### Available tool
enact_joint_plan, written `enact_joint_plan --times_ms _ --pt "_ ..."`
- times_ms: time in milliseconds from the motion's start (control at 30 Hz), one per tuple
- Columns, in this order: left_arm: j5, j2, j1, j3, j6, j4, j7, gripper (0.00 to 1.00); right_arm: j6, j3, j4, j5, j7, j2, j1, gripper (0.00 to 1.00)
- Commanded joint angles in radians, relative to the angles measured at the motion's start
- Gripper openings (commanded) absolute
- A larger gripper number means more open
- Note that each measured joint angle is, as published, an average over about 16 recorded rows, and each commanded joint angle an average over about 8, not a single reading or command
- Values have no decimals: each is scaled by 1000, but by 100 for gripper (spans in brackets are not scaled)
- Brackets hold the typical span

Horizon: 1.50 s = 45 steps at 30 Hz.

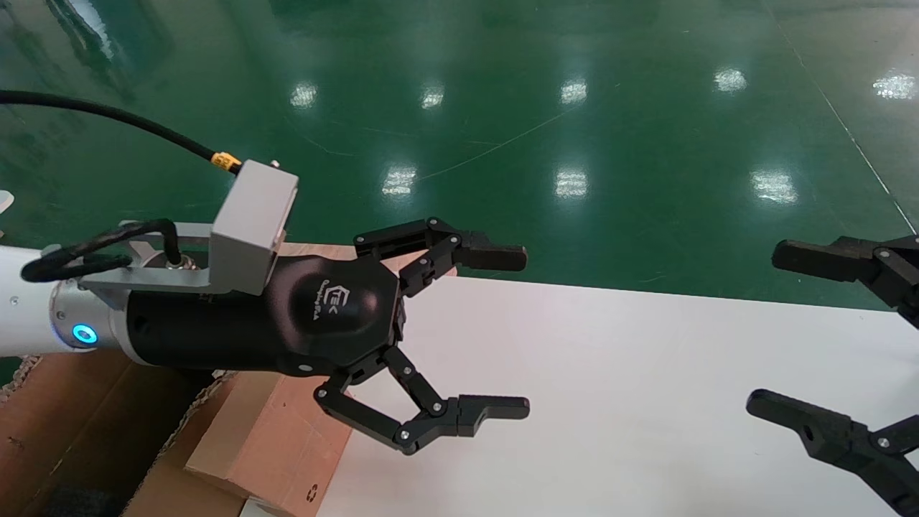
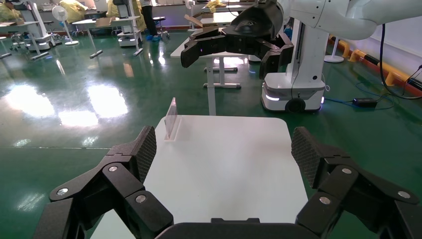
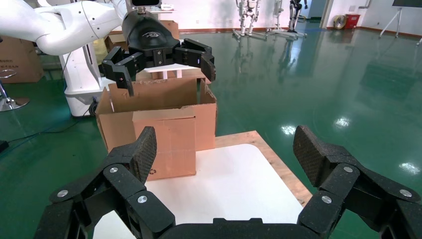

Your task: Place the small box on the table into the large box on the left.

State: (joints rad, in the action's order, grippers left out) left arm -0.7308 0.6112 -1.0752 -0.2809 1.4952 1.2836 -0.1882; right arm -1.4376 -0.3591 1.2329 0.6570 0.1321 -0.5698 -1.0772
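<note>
The small box (image 1: 269, 438) stands on the table (image 1: 610, 402) at its eight o'clock edge, with the large box (image 1: 72, 424) just beside it toward nine o'clock, off the table.

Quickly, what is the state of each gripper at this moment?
Left gripper: open, empty, above the white table.
Right gripper: open, empty.
</note>
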Motion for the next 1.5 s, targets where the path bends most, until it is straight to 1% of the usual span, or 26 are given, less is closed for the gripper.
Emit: enact_joint_plan --times_ms 33,267,300,333,367,567,600,633,733,833,1100,1200,1333,1500 --pt "0 0 0 0 0 0 0 100 0 0 0 0 0 0 0 100" --pt "0 0 0 0 0 0 0 100 0 0 0 0 0 0 0 100" --pt "0 0 0 0 0 0 0 100 0 0 0 0 0 0 0 99" --pt "0 0 0 0 0 0 0 100 0 0 0 0 0 0 0 96" --pt "0 0 0 0 0 0 0 100 0 0 0 0 0 0 0 88" --pt "-3 -2 -1 1 -3 -1 1 100 0 0 0 0 0 0 0 14" --pt "-8 -5 -2 1 -6 -2 1 100 0 0 0 0 0 0 0 4" --pt "-16 -8 -5 0 -11 -3 0 100 0 0 0 0 0 0 0 0" --pt "-58 -26 -18 -5 -36 1 -8 100 0 0 0 0 0 0 0 0" --pt "-134 -56 -42 -19 -73 14 -34 100 0 0 0 0 0 0 0 0" --pt "-409 -131 -158 -82 -151 61 -153 100 0 0 0 0 0 0 0 0" --pt "-486 -140 -211 -97 -155 65 -176 100 0 0 0 0 0 0 0 0" --pt "-561 -145 -270 -113 -147 67 -199 100 0 0 0 0 0 0 0 0" --pt "-661 -150 -330 -149 -108 69 -255 100 0 0 0 0 0 0 0 0"
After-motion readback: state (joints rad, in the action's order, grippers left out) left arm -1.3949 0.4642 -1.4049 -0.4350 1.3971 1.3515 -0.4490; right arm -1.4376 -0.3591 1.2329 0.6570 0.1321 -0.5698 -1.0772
